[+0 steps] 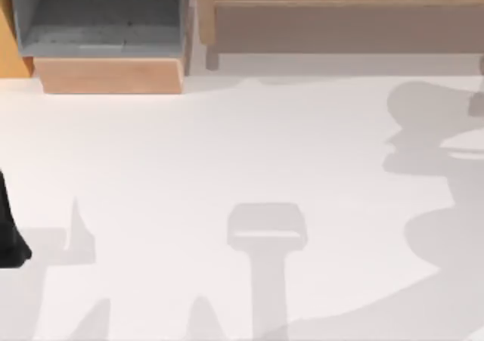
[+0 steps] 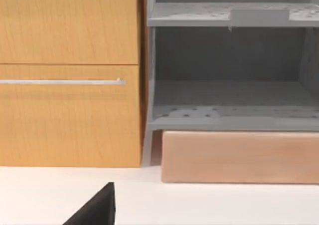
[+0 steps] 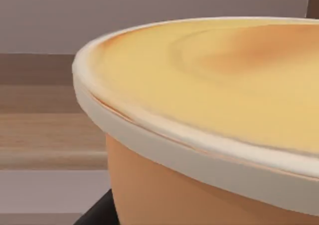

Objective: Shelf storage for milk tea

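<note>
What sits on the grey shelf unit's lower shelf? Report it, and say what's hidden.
In the left wrist view the lower shelf of the grey shelf unit holds nothing visible. The wooden base covers whatever is beneath it.

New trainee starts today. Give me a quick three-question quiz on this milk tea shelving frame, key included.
1. True or false: the grey shelf has a compartment with nothing in it.
2. What sits beside the grey shelf in the left wrist view: A) a wooden cabinet with a bar handle, B) a fridge, C) a basket?
3. Fill in: the right wrist view looks closely at a milk tea cup with a pale ____ around its top.

Key: 1 true. 2 A, the cabinet. 3 rim.
</note>
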You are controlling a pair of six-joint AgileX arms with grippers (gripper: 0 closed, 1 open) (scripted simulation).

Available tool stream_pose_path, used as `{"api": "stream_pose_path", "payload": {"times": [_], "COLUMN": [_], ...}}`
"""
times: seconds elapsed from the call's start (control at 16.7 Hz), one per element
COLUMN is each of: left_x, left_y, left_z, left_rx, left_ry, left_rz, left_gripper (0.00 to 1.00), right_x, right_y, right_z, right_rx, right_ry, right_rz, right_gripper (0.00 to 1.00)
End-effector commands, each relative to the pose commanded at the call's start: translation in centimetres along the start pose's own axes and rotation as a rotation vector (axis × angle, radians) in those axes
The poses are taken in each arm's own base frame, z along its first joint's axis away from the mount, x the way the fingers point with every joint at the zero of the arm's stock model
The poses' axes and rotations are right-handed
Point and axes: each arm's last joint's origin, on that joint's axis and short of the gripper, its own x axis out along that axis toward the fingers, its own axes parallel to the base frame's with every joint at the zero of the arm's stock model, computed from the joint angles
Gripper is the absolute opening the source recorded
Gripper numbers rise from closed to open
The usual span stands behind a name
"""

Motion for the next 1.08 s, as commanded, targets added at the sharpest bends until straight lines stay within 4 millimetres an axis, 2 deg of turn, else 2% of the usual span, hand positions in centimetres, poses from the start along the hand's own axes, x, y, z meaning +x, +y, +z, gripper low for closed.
{"api": "stream_pose_path", "payload": {"times": [0.3, 0.54, 0.78, 1.08], "left_x": [0.0, 0.0, 0.0, 0.0], "left_y": [0.0, 0.0, 0.0, 0.0], "left_z": [0.0, 0.0, 0.0, 0.0], "left_rx": [0.000, 0.000, 0.000, 0.000], "left_ry": [0.000, 0.000, 0.000, 0.000], "left_rz": [0.000, 0.000, 0.000, 0.000], "left_gripper": [1.00, 1.00, 1.00, 1.00], "right_x": [0.0, 0.7, 2.1, 4.3], "right_y": [-2.0, -2.7, -2.1, -0.2], "right_z": [4.1, 7.5, 10.4, 12.7], "right_rx": [-0.026, -0.035, -0.027, -0.001], "right_ry": [-0.040, -0.050, -0.029, 0.036], "right_rz": [-0.070, -0.090, -0.066, -0.001], "right_gripper": [0.00, 0.00, 0.00, 0.00]}}
